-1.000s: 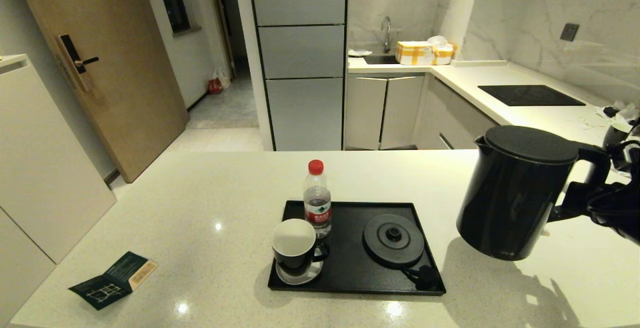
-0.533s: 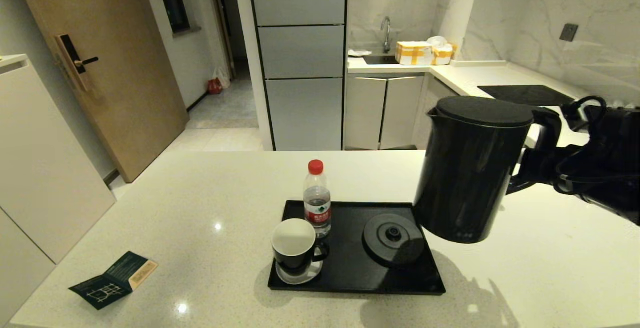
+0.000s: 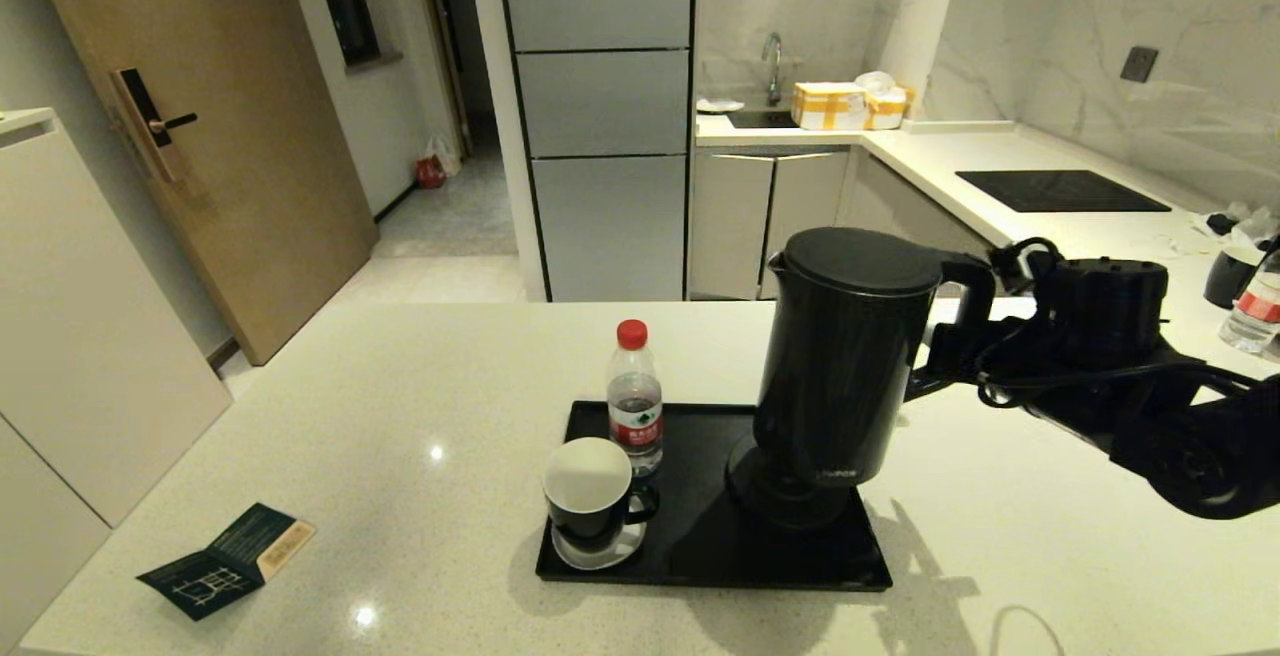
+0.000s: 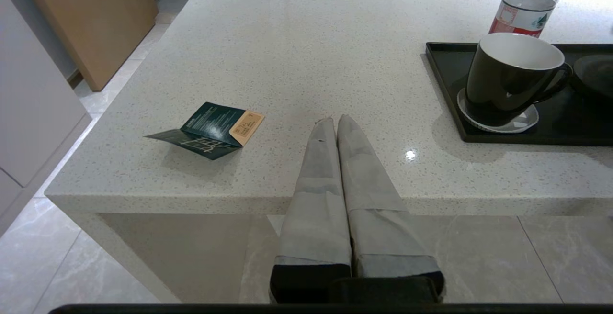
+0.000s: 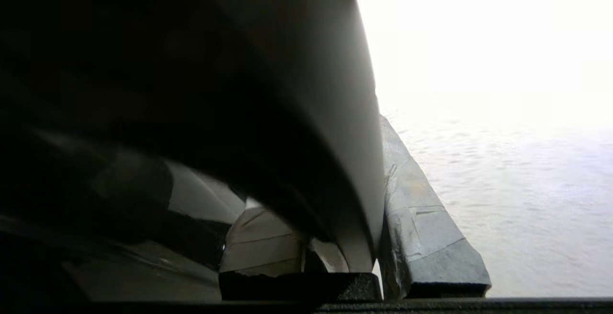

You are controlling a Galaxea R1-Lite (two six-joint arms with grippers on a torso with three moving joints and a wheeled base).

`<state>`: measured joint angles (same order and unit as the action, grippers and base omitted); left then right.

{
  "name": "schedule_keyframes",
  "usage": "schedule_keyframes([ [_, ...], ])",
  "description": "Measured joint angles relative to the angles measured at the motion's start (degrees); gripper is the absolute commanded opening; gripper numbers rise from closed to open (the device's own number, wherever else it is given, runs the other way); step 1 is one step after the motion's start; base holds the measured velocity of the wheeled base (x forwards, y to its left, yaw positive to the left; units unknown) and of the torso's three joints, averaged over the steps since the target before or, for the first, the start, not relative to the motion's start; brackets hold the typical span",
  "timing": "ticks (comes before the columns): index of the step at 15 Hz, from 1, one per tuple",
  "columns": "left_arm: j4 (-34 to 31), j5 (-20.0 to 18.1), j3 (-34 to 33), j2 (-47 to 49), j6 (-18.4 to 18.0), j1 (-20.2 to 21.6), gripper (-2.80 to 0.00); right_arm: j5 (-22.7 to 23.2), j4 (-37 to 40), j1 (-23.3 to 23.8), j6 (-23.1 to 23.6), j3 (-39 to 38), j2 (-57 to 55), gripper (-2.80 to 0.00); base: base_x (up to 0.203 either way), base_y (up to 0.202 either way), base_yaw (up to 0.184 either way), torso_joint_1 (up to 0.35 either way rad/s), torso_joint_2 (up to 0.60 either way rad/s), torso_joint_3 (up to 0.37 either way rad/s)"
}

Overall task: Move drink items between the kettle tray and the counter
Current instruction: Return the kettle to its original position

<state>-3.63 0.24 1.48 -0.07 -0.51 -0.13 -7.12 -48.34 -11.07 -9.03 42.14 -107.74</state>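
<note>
Since last look, our right claw (image 3: 935,361) swung kettle (image 3: 845,366) leftward to just above base on tray (image 3: 700,556). Claw clenched on loop handle, our best hold: kettle likely heavy, rigid, smooth-sided. Left claw (image 4: 335,122) pinched empty at counter (image 3: 400,386) edge.

Dim kitchen: wood door (image 3: 200,136) left, grey tall cabinets (image 3: 605,116) centre, sink (image 3: 762,119), cooktop (image 3: 1060,190), marble wall (image 3: 1100,6), pale tile floor (image 3: 440,281).
</note>
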Motion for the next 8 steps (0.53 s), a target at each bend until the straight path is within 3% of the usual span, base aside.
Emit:
schedule_keyframes([
  [8,0.0,0.0,0.0,0.0,0.0,0.0,-2.80,-0.2,-5.5,-3.0,-1.1,-0.6,-7.1,-2.80,0.000,0.000,0.000,0.000,0.00,0.000],
])
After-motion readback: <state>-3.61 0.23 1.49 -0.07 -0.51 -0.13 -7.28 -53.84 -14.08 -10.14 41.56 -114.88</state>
